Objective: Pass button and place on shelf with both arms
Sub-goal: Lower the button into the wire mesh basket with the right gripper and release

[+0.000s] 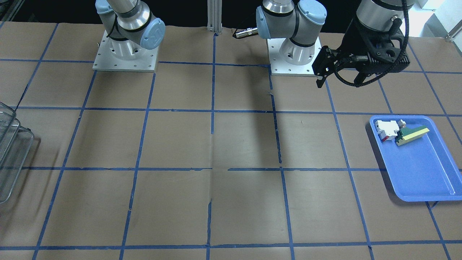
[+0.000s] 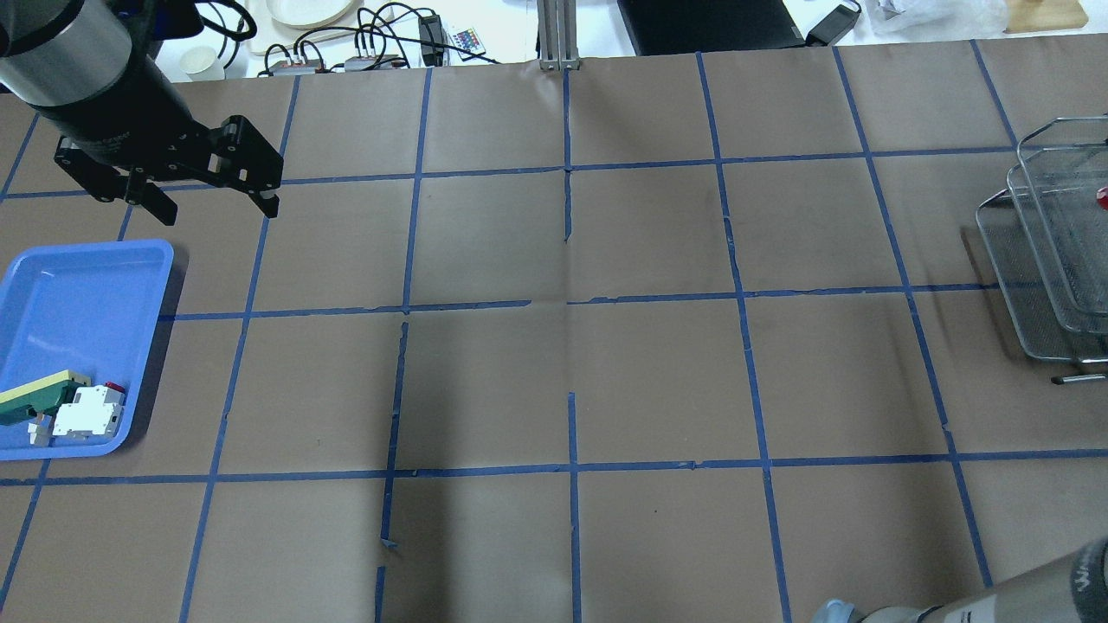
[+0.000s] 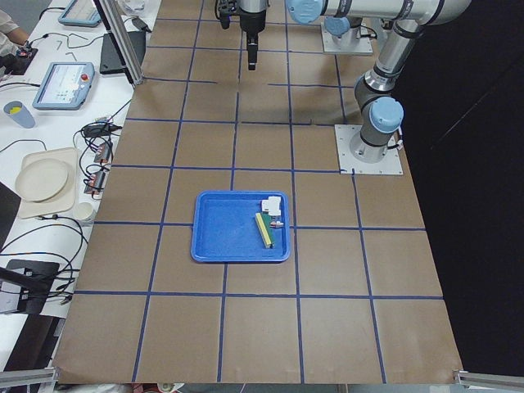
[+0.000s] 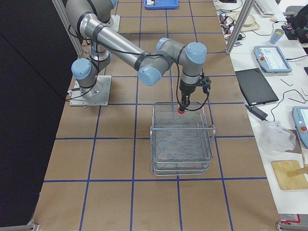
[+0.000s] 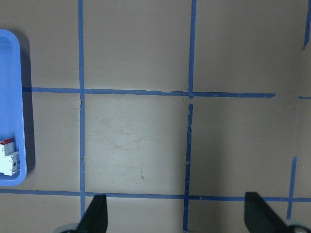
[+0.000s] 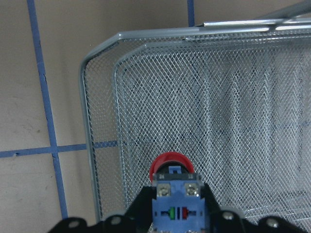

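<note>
**button held over the shelf's top basket, left arm parked by the tray**

the right gripper is clamped on the button, its fingers pinching the clear bluish block from both sides with the red cap pointing down. in the right wrist view the cap hangs above the mesh of the shelf, inside the upper basket's rounded corner. the basket rims run close by at 9 o'clock and 12 o'clock of the cap. whether the cap touches the mesh i cannot tell. from the table's right end the button shows at the far rim of the shelf, under the right gripper, which points straight down.

in the overhead view the shelf sits at 3 o'clock, partly cut off by the edge. a speck of red shows inside it.

the left gripper hovers at 10 o'clock, jaws wide apart and holding nothing, above bare brown paper of the table with its blue tape grid. at its 6 o'clock lies the blue tray. in the tray's near end the white-and-red block and the green-and-yellow wedge lie side by side, touching.

beyond the table's far edge, at 11 o'clock, are cables and a plate.
</note>
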Tool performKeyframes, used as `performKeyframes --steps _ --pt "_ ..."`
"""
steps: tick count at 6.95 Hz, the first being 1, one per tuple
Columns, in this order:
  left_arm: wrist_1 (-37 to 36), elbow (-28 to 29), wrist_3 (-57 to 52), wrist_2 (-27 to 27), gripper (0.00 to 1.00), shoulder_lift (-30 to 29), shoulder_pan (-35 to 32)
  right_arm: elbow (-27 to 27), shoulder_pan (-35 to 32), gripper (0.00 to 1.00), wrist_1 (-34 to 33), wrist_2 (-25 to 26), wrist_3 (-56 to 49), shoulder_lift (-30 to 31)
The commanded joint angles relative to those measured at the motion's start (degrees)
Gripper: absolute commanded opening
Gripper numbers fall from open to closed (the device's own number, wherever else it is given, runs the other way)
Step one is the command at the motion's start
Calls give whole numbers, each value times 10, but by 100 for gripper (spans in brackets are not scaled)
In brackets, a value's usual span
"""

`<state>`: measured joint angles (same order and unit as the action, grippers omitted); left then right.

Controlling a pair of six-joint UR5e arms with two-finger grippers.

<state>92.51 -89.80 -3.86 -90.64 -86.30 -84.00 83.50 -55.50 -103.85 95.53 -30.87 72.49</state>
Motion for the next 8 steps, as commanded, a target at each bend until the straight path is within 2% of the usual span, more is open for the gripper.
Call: performKeyframes --steps 1,2,3,5,7,8 --pt "0 1 0 2 100 -2 -4 2 0 9 1 0 0 -12" --pt "1 1 0 2 100 3 -4 2 0 23 1 1 2 -12" --pt "0 1 0 3 100 2 -4 2 0 66 1 2 1 -12" --pt "-1 1 1 6 100 2 -4 3 0 78 8 7 5 -15" --pt "-1 1 1 6 100 3 -3 3 0 99 30 5 5 14" --pt "-1 1 1 6 100 3 -3 3 0 99 77 4 5 41"
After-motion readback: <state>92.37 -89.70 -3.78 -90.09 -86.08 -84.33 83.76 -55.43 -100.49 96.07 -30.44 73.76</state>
